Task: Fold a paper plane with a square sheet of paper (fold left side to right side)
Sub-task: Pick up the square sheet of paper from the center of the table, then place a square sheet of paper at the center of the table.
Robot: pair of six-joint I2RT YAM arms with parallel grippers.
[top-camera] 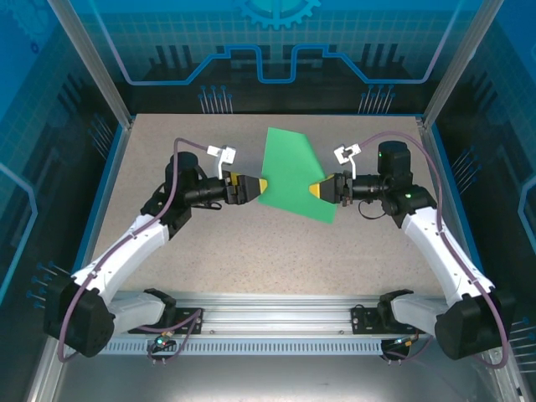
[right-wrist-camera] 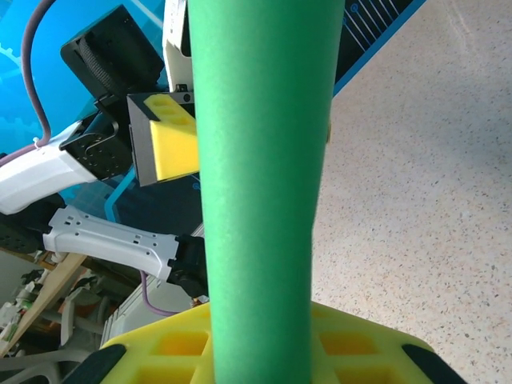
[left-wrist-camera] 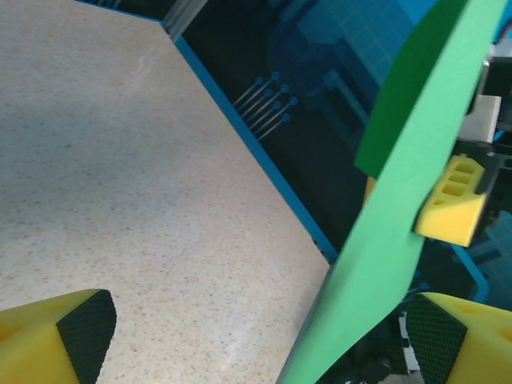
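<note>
Beneath the square sheet of paper [top-camera: 295,172], speckled tabletop [top-camera: 201,251]. Sheet raised off that surface and standing tilted, pinched at its right edge by the right gripper [top-camera: 321,189], closed down narrow on the green paper. At the sheet's left edge, left gripper [top-camera: 258,186] spread wide, gripping nothing, with the paper running between its jaws.

Probably held up this way so the left side can be caught and carried over to the right.

From above: a slanted outline of the sheet, its right edge bent above the right gripper. From the left wrist: a curl at the sheet's top, plus the opposite yellow fingertip [left-wrist-camera: 452,212] pressed on its far face. From the right wrist: sheet rising straight out of the closed fingers, with the other arm's yellow pad [right-wrist-camera: 172,148] just beside it. Touching or apart, cannot tell.
</note>
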